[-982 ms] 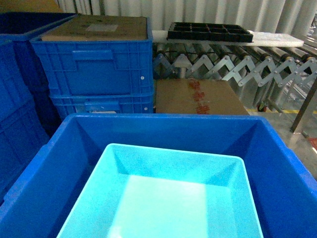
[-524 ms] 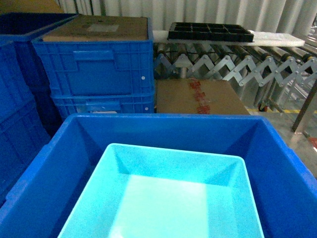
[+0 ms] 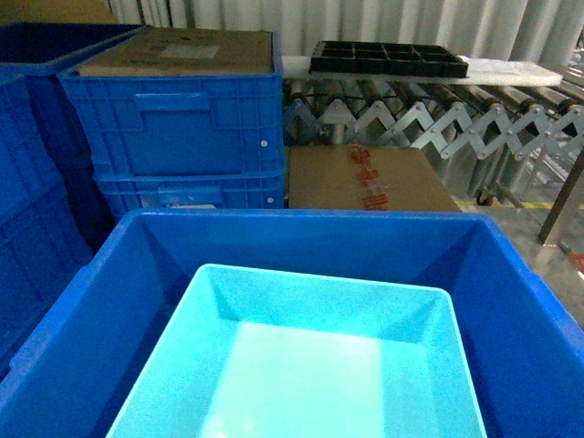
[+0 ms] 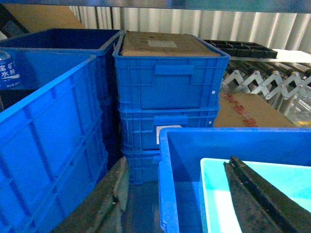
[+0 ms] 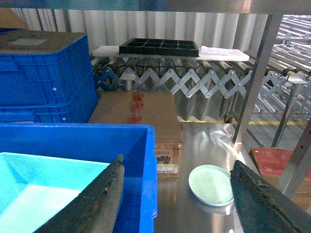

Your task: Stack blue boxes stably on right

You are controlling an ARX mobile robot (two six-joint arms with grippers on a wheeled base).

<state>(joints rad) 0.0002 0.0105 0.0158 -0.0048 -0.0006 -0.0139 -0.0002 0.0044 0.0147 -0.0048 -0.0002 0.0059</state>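
Light turquoise tub (image 3: 310,365) sitting inside large royal-blue crate (image 3: 511,319) at lower centre, right tool (image 5: 177,199) fingers spread apart above the crate's corner, left tool (image 4: 170,204) fingers apart.

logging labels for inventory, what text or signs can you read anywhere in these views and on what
Nothing reads fully.
Chinese characters, white on blue, on a bottle label at the left wrist view's left edge: too cut off to quote.
Red marks on the cardboard box top: blurred.
Barcode sticker on that box's side: too small.
White labels on the stacked royal-blue crates and on the cardboard lying on them: no legible text.
The turquoise tub carries none.
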